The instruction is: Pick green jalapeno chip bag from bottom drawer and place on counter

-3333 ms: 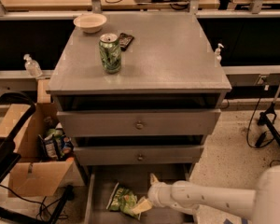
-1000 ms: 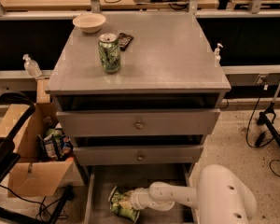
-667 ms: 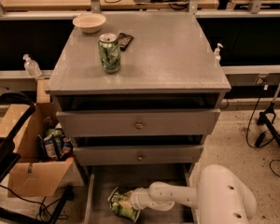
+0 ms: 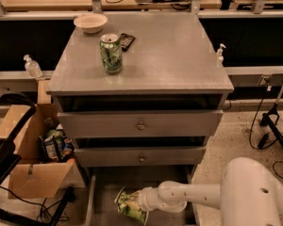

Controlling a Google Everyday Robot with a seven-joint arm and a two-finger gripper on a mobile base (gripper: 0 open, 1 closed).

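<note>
The green jalapeno chip bag (image 4: 127, 205) lies crumpled in the open bottom drawer (image 4: 103, 193), towards its front middle. My gripper (image 4: 140, 202) is down inside the drawer at the end of the white arm. It is closed on the bag's right side, and the wrist hides its tip. The counter (image 4: 174, 51) is the grey cabinet top above.
On the counter stand a green soda can (image 4: 111, 53), a beige bowl (image 4: 90, 22) and a dark packet (image 4: 127, 40). Two drawer fronts with knobs (image 4: 140, 125) hang above the open drawer. A cardboard box (image 4: 35, 175) with snack packets (image 4: 56, 145) sits to the left.
Since 3.3 s ago the arm has reached further left into the drawer, up against the bag. Over the last second the arm has moved and the gripper has shut on the bag.
</note>
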